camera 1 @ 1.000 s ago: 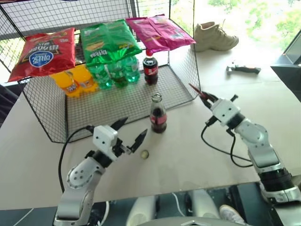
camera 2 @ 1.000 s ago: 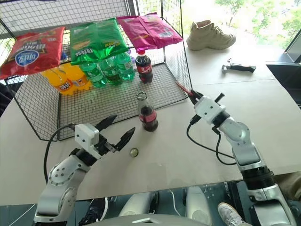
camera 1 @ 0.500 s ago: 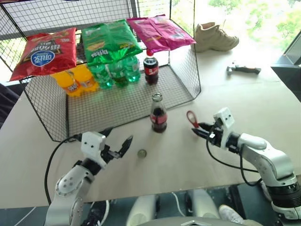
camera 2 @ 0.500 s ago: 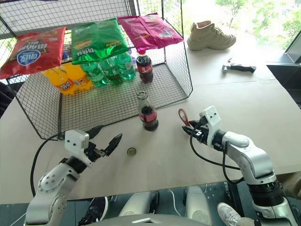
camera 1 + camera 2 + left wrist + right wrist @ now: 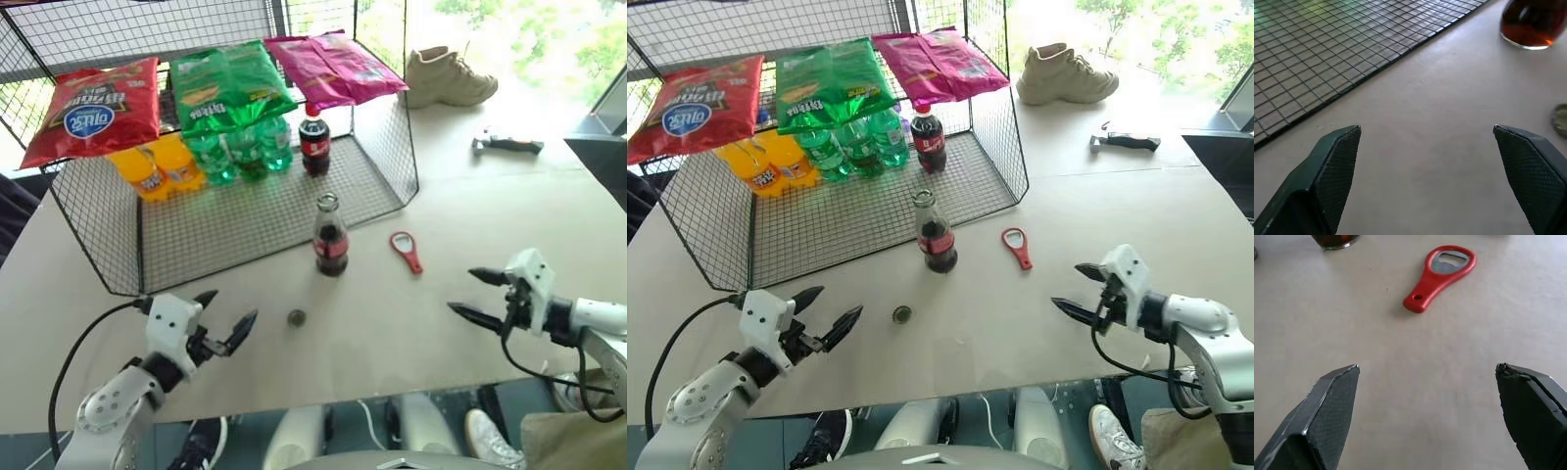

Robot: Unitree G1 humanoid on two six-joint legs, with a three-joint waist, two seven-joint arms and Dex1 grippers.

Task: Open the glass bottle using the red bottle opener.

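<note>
The glass bottle [image 5: 330, 236] stands upright on the table [image 5: 549, 206], uncapped, just in front of the wire rack [image 5: 245, 211]; from the head we see the red bottle opener [image 5: 404, 249] lying flat near it, and a loose cap [image 5: 296, 317]. Our left gripper [image 5: 224, 318] and right gripper [image 5: 472, 293] hover wide and empty. From the left wrist we see the bottle's base; from the right, the opener between splayed fingers [image 5: 1327, 416].

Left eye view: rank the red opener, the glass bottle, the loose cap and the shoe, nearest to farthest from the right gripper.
From the right gripper:
1. Red opener, lying just beyond it, toward the left.
2. Glass bottle, upright, farther left.
3. Loose cap, left of the bottle.
4. Shoe, at the table's far edge.
</note>
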